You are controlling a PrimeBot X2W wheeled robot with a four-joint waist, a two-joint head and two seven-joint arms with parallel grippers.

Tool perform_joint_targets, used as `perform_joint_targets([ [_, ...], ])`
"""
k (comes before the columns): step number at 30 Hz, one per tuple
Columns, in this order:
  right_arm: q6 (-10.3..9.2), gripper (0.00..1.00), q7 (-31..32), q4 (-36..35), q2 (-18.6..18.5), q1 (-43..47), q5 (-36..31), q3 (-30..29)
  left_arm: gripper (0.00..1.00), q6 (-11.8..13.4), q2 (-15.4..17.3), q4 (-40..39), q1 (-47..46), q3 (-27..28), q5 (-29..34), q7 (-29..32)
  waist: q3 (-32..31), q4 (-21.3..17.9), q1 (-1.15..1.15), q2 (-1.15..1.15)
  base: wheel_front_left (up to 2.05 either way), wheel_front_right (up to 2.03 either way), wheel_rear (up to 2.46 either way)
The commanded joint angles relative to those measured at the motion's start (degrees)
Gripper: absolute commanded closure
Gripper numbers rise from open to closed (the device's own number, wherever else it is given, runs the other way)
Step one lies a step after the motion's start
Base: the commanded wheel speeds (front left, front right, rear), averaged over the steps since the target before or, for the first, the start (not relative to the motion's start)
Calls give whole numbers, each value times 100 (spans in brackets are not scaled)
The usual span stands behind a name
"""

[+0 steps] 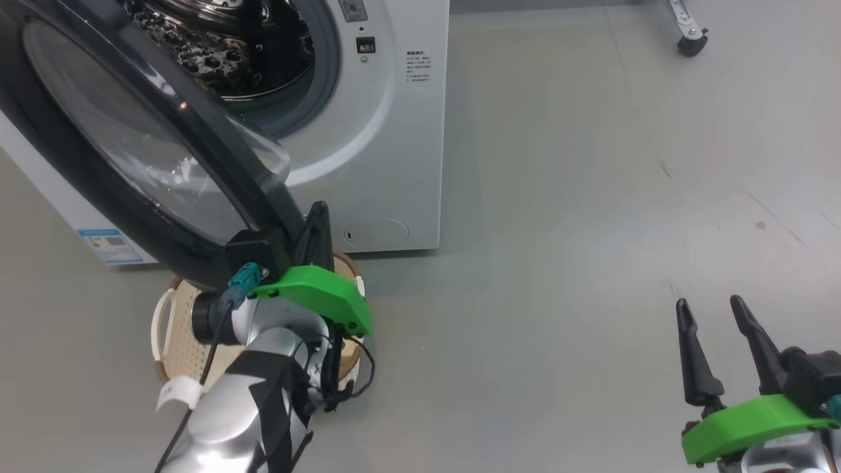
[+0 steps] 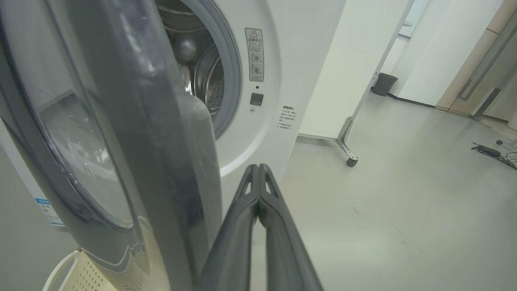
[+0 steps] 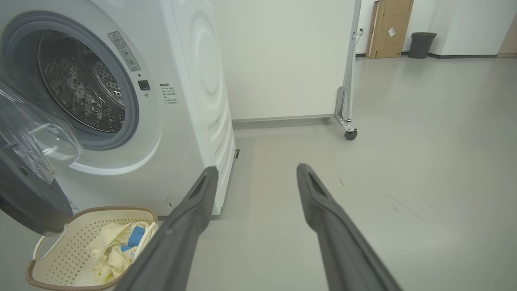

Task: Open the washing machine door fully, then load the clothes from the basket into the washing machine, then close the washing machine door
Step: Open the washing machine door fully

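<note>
Jaws pinched shut on nothing, the left gripper (image 1: 318, 220) sits by the edge of the washing machine door (image 1: 125, 138) and should push slowly till it swings wide above the basket (image 3: 60, 258) of clothes (image 3: 115, 242) on the floor (image 1: 591, 197); the right gripper (image 1: 709, 303) gapes empty.

Your basket (image 3: 60, 258) sits on the floor (image 1: 591, 263) before the washing machine (image 1: 394, 131), clothes (image 3: 113, 246) in it, the washing machine door (image 1: 131, 151) overhanging it, left claw (image 2: 258, 169) beside the door's edge.
</note>
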Motion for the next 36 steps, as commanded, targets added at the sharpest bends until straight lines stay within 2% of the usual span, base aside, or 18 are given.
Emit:
perform_joint_targets([
  [1, 20, 0, 18, -163, -68, -286, 0, 122, 100, 73, 41, -39, -367, 147, -49, -105, -1, -11, 0, 0, 0, 0, 0],
  [12, 20, 0, 53, -156, -68, -302, 15, 97, 100, 149, 41, 834, -745, -18, -531, -485, -18, -26, 0, 0, 0, 0, 0],
  [19, 20, 0, 79, -136, -67, -298, -12, 90, 100, 206, 40, 996, -654, -111, -496, -530, -17, 23, 0, 0, 0, 0, 0],
  [31, 20, 0, 105, -142, -67, -268, -32, 137, 100, 184, 98, 416, -78, 153, 14, -536, 4, 193, 0, 0, 0, 0, 0],
  [36, 20, 0, 94, -128, -67, -286, -8, 149, 100, 188, 129, 308, 139, 343, 40, -536, 29, 260, 0, 0, 0, 0, 0],
])
